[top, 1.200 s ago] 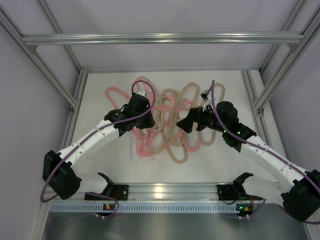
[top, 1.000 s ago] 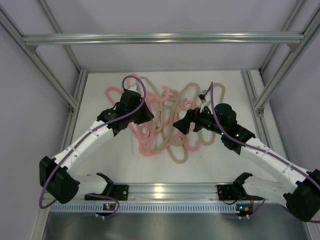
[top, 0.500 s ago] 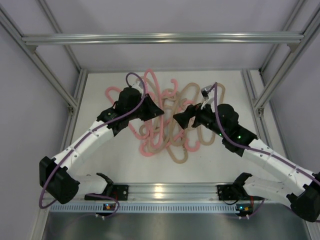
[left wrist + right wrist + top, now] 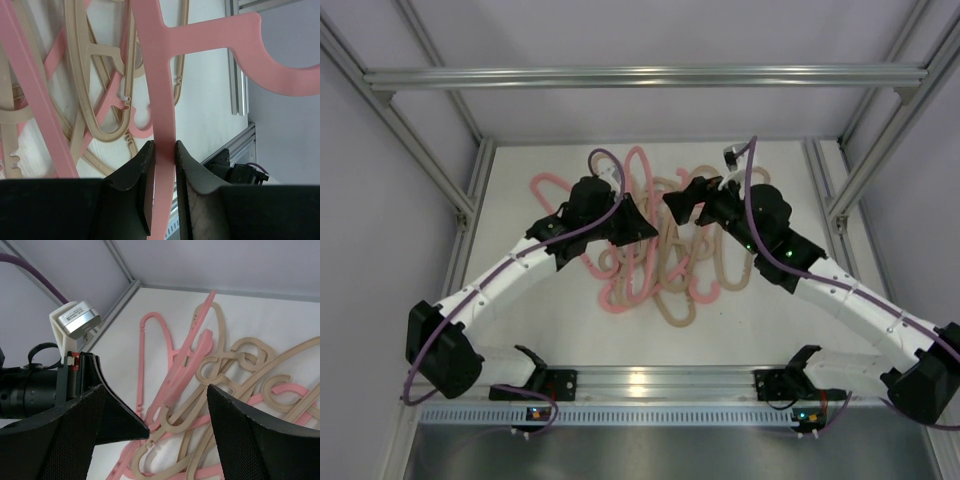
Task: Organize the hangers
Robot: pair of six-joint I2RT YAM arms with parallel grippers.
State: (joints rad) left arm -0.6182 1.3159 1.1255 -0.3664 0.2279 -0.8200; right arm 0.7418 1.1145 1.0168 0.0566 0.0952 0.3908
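My left gripper is shut on the straight bar of a pink hanger. In the left wrist view the bar is pinched between both pads, and the hanger's hook curves off to the right. From above, that hanger stands tilted up out of the pile. The other hangers, pink and beige, lie tangled on the white table. My right gripper is open, just right of the left one and above the pile. Nothing sits between its mesh pads, and beige hangers lie beyond them.
A silver metal bar spans the frame high at the back. Aluminium posts flank the white table. One pink hanger sticks out of the pile at the far left. The right wrist camera shows my left gripper close by.
The left gripper has moved right and lifted, tipping the pink hanger up out of the pile. The right gripper has moved toward the back and left, its jaws narrowing a little.
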